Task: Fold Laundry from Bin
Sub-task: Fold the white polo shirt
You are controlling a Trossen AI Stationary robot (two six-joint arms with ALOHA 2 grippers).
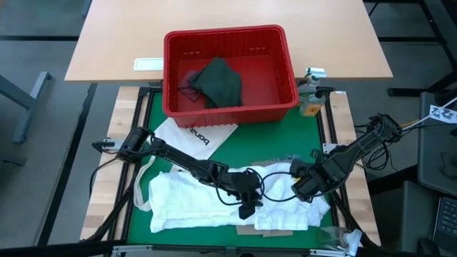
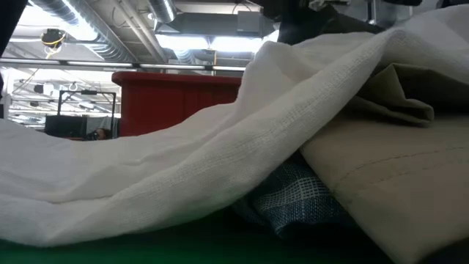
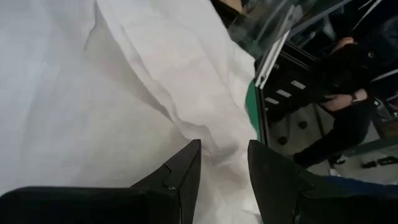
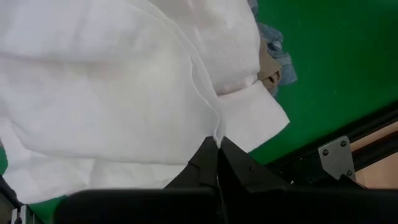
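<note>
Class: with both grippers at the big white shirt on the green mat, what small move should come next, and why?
Probably close the left gripper on the large white shirt: its fingers stand open over the cloth, while the right gripper is already shut on an edge. Then both can spread it.

Soft matt woven white shirt (image 1: 214, 196) cloth lies crumpled at lower centre; the bin (image 1: 230, 107) above is glossy red plastic; the tabletop (image 1: 285, 143) is matt green.

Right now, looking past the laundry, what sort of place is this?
Probably a robotics lab or workshop: bare ceiling ducts, a metal-framed green work table, and a plain wooden desk behind it.
</note>
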